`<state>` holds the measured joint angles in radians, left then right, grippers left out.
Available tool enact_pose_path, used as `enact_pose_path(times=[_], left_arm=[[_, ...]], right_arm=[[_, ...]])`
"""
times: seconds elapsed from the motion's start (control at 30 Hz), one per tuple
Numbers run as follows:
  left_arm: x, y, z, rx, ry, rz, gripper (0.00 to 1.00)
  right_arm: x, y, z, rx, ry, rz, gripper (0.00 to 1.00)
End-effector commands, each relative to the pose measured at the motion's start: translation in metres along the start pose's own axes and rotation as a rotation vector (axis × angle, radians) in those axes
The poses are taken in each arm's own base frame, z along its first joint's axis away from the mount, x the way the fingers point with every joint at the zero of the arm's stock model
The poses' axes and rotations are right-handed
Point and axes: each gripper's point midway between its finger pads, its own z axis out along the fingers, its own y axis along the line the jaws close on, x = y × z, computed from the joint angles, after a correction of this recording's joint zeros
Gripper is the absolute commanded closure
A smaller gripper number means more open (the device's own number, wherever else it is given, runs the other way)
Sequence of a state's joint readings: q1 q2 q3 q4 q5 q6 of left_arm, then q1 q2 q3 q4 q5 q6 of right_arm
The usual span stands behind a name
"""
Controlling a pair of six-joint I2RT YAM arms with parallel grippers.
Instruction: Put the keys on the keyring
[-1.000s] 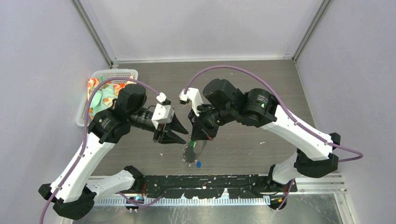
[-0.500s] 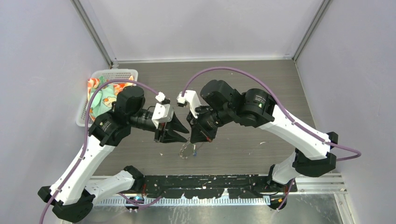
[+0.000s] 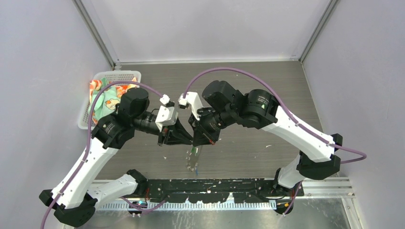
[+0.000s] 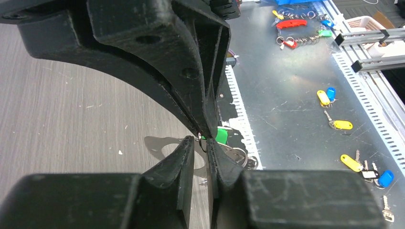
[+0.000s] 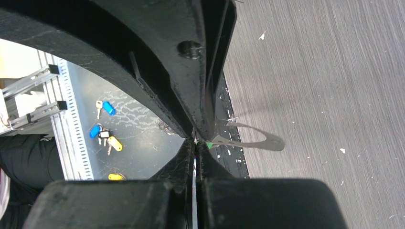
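Grey wood-grain tabletop point(image 3: 267, 152). Right jaws pinched together on large thin grey wire keyring point(image 3: 193, 160); green-headed silver key point(image 4: 220, 135) at keyring's top. Left jaws nearly closed beside keyring, grip unclear. Threading probably unfinished.

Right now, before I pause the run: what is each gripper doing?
Left gripper: nearly closed at the thin grey metal wire keyring; whether it grips cannot be told.
Right gripper: shut, pinching that keyring.
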<state>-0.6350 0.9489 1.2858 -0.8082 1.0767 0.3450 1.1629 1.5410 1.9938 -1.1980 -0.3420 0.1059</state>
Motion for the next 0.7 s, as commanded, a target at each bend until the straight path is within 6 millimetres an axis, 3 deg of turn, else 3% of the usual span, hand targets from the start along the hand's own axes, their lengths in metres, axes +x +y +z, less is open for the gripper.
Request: enact_pose_path(times=[0.0, 0.13, 0.3, 0.53, 0.67], left_arm=[[0.000, -0.004, 0.001, 0.025, -0.005, 0.006, 0.85], [-0.001, -0.005, 0.001, 0.031, -0.008, 0.002, 0.99], [-0.001, -0.005, 0.002, 0.029, -0.022, -0.015, 1.00], [-0.023, 0.001, 0.000, -0.047, -0.109, -0.008, 1.00], [-0.037, -0.001, -0.002, -0.050, -0.161, -0.019, 1.00]], right_arm=[[-0.020, 0.012, -0.010, -0.040, -0.073, -0.042, 0.99], [-0.025, 0.013, -0.011, -0.039, -0.097, -0.045, 0.99], [-0.037, 0.010, -0.014, -0.015, -0.173, -0.028, 0.97], [-0.046, -0.003, -0.043, 0.064, -0.391, 0.022, 0.67], [-0.043, 0.001, -0.067, 0.037, -0.540, 0.070, 0.56]])
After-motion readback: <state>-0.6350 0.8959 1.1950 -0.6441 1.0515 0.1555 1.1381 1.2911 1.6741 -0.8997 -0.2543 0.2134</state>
